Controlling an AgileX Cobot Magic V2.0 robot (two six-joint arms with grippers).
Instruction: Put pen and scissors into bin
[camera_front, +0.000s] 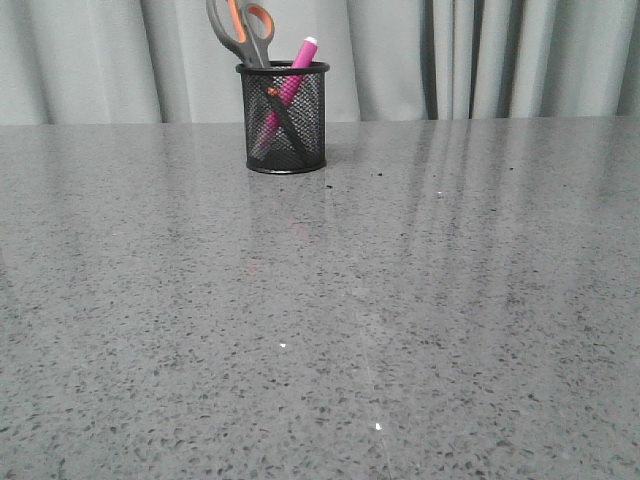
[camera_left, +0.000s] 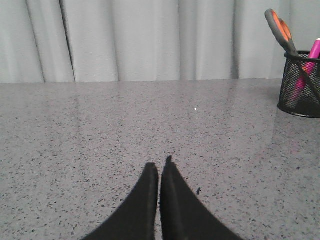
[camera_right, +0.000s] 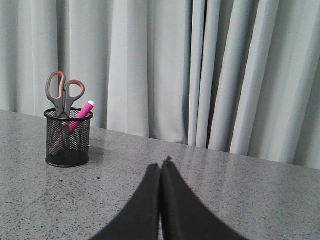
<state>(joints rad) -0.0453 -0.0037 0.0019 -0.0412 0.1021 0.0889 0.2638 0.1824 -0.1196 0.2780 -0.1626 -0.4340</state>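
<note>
Inside bin (camera_front: 284, 130): scissors (camera_front: 243, 30), pen (camera_front: 292, 75); both fingers (camera_left: 150, 186) (camera_right: 151, 186) closed, empty, well apart.

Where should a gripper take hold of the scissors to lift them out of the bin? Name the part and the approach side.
Grip the scissors by the grey handle loops, the only part standing clear above the bin rim. Come from straight above: the blades sit point-down inside the mesh, crossed with the pen, so a side approach would likely meet the wall. Both the left gripper and right gripper are shut, so open one first.

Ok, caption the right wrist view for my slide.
Scissors and pink pen stand in the mesh bin; the shut right gripper is apart from it.
</note>
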